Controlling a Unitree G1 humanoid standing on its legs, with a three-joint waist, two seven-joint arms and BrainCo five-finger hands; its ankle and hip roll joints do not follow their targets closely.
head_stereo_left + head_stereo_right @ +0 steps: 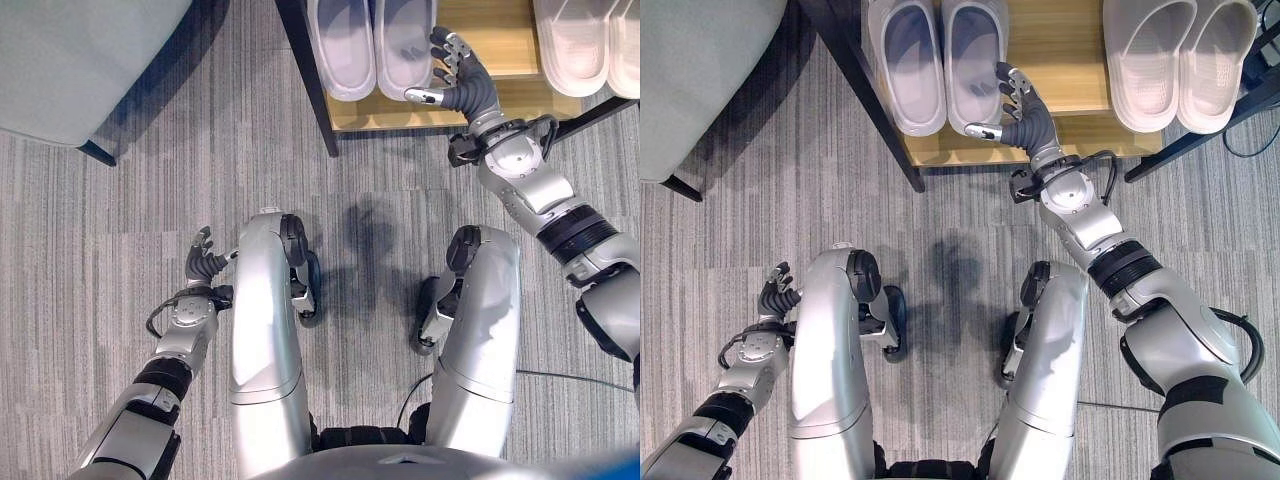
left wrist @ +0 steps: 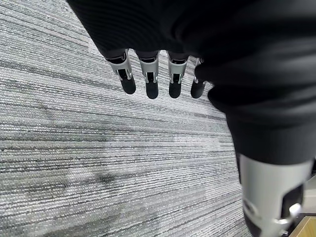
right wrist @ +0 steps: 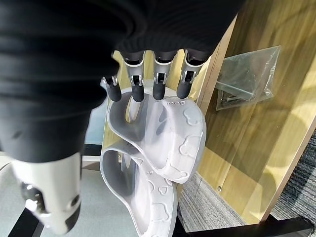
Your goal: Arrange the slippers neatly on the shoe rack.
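- Grey slippers (image 1: 940,60): smooth moulded pair, side by side at the left end of the wooden shoe rack (image 1: 1070,50).
- White slippers (image 1: 1185,60): pair at the right end.
- Right hand (image 1: 1025,118): fingers loosely spread beside the grey pair, holding nothing.
- Left hand (image 1: 203,262): fingers relaxed, over the carpet (image 1: 120,250).

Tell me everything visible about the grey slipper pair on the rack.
The grey slippers are pale lavender-grey, look like moulded foam, open-backed, with small heart shapes embossed on the soles. They lie side by side, touching, at the wooden rack's left end, heels at its front edge. The open right hand is at the right slipper's heel; contact is unclear.
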